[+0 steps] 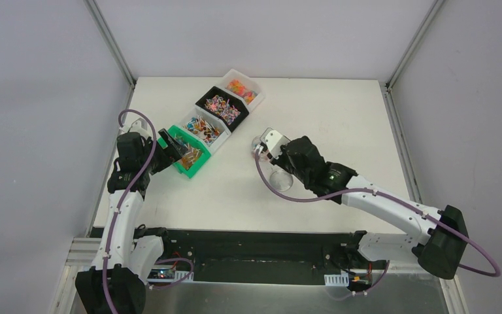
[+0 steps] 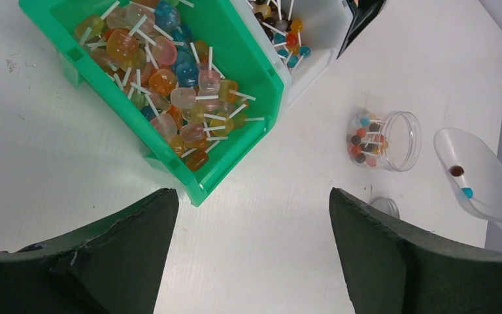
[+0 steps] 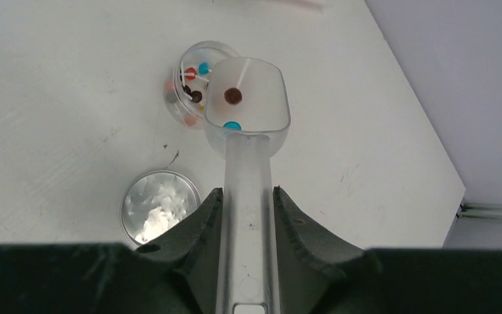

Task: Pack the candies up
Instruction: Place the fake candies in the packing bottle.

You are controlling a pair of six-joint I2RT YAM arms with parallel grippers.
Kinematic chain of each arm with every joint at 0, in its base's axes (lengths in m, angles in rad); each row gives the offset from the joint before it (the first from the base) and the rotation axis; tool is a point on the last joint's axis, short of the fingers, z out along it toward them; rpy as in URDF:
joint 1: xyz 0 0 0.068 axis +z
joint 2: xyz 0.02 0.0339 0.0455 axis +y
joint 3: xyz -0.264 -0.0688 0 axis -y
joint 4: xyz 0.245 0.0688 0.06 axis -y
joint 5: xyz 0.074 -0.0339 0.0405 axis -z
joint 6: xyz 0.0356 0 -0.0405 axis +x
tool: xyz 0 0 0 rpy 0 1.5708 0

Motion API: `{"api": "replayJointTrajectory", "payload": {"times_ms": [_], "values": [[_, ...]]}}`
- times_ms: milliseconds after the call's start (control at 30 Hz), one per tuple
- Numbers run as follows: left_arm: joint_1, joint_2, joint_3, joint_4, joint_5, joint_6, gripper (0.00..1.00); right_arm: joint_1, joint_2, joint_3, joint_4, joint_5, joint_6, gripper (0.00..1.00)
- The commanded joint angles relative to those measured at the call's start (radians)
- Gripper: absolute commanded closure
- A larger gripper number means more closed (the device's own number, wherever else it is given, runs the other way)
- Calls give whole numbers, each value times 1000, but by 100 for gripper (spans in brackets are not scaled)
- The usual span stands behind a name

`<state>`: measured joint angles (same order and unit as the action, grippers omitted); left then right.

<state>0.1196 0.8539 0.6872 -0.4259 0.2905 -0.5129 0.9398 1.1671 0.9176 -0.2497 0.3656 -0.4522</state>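
Candies on white sticks, in mixed colours, fill the green bin (image 2: 248, 72); a heap of them (image 2: 170, 78) shows in the left wrist view. My left gripper (image 2: 253, 196) hangs open just off that bin's near corner, with nothing between its fingers. My right gripper (image 3: 248, 193) is shut on the handle of a clear scoop (image 3: 248, 98), whose bowl holds a brown candy (image 3: 233, 96) and a blue one (image 3: 231, 125). The scoop's tip is over the mouth of the clear jar (image 3: 193, 82), which holds several candies. In the top view, the left gripper (image 1: 170, 145) is by the green bin and the right gripper (image 1: 269, 149) is mid-table.
Beyond the green bin (image 1: 189, 157), a diagonal row of bins holds more candies: a grey one (image 1: 202, 129), a black one (image 1: 222, 108) and a white one (image 1: 243, 88). The jar's round lid (image 3: 160, 208) lies flat beside my right gripper. The table's right edge (image 3: 425, 124) is well away from both grippers.
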Motion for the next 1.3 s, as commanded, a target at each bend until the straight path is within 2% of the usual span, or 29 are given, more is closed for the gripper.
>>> {"api": "replayJointTrajectory", "payload": {"times_ms": [0,333,767,1100,1267], "values": [[2,-28,-9,35,1,2,12,-1,33,84,-87,50,-23,100],[2,-38,-8,36,-8,2,12,12,153,202,-260,110,-31,100],[2,10,-12,37,-33,-11,13,19,140,287,-277,82,15,100],[2,71,-24,0,-208,-121,27,20,324,544,-333,21,99,100],[2,113,-23,-11,-232,-142,29,31,462,685,-348,-6,114,100]]}}
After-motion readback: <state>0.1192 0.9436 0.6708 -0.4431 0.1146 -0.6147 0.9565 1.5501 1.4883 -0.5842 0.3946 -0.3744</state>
